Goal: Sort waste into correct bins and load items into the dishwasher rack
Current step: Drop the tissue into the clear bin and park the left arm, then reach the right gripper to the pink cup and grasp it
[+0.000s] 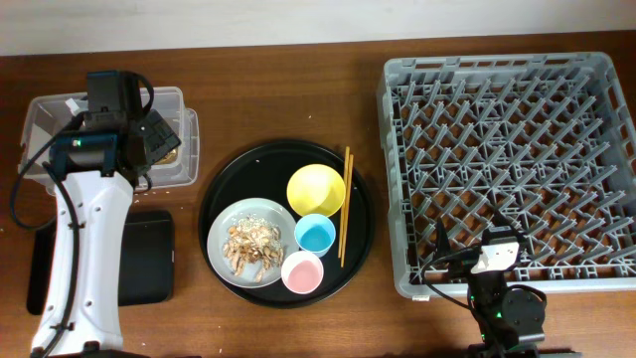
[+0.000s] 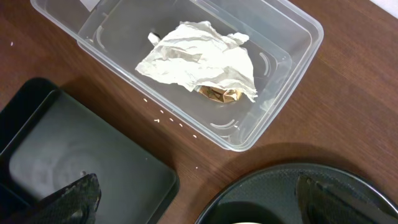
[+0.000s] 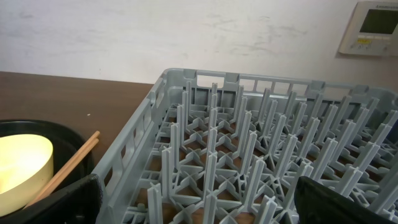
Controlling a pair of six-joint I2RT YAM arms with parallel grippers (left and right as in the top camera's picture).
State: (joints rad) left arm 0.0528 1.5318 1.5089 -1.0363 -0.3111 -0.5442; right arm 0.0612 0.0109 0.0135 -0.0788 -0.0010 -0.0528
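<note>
The left pincer [image 2: 196, 194] hovers released and empty over the brown wooden tabletop [image 2: 323, 124], by the clear plastic rectangular tub [image 2: 289, 81]. In the tub, the crumpled white tissue [image 2: 199, 59] lies draped over the small brown-and-gold wrapper scrap [image 2: 221, 94]. The only waste not yet binned is the pale beige-brown flaky food scraps [image 1: 250, 247]. They sit heaped on the pale grey-white round plate [image 1: 260, 211] on the large round black tray [image 1: 238, 174]. From the left pincer, seen from overhead, they lie at about four o'clock, so the left arm is much the nearer. The shallow matte black rectangular tray [image 1: 149, 254] lies at six o'clock from the tub. The thin wooden chopsticks [image 1: 345, 204] run twelve to six beside the glossy yellow bowl [image 1: 316, 189]. The right pincer [image 3: 199, 202], likewise spread and empty, sits at the near edge of the large square grey plastic peg-floored rack [image 1: 512, 149].
</note>
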